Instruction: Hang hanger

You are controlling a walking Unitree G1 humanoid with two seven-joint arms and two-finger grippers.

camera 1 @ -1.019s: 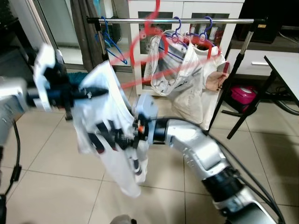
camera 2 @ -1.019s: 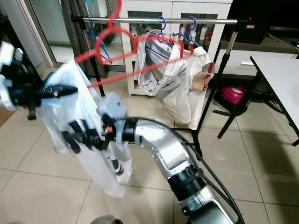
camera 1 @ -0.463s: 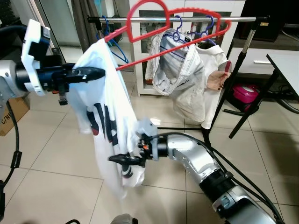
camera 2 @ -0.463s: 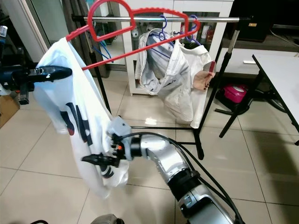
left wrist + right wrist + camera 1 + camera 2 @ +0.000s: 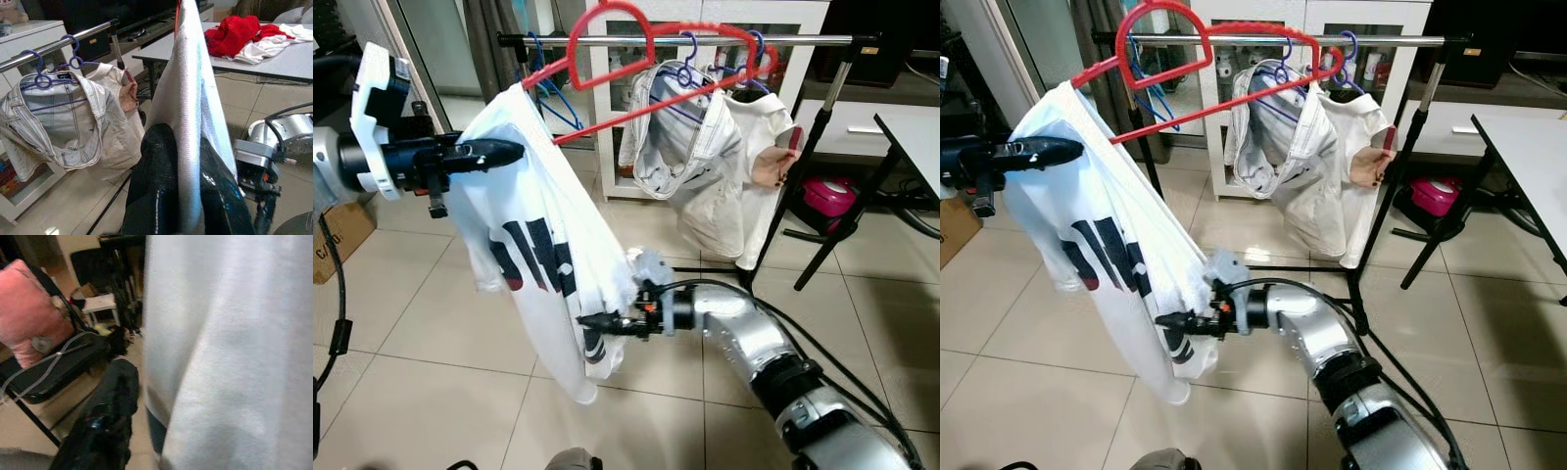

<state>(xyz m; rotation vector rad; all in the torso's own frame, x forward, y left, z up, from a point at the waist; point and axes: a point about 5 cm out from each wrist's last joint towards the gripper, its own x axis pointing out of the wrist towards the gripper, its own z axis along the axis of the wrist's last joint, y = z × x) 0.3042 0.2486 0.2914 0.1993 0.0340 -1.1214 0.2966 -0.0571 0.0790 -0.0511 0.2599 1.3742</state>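
Left end effector [image 5: 509, 152] pinches the white shirt [image 5: 543, 264] on the red hanger [image 5: 636, 59]; right end effector [image 5: 592, 323] is near its hem.

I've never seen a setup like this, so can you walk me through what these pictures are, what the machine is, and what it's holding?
This is a humanoid robot with two silver arms, each ending in a hand of two long black fingers. The two wide pictures come from cameras on its head, looking forward and down. The two close-ups come from cameras on its wrists.

The left hand is shut on the white T-shirt near its shoulder; the left wrist view shows the cloth pinched between the fingers. The shirt hangs on a red hanger, held in front of the metal clothes rail. The right hand reaches to the shirt's lower part. Other garments already hang on the rail, above a tiled floor.
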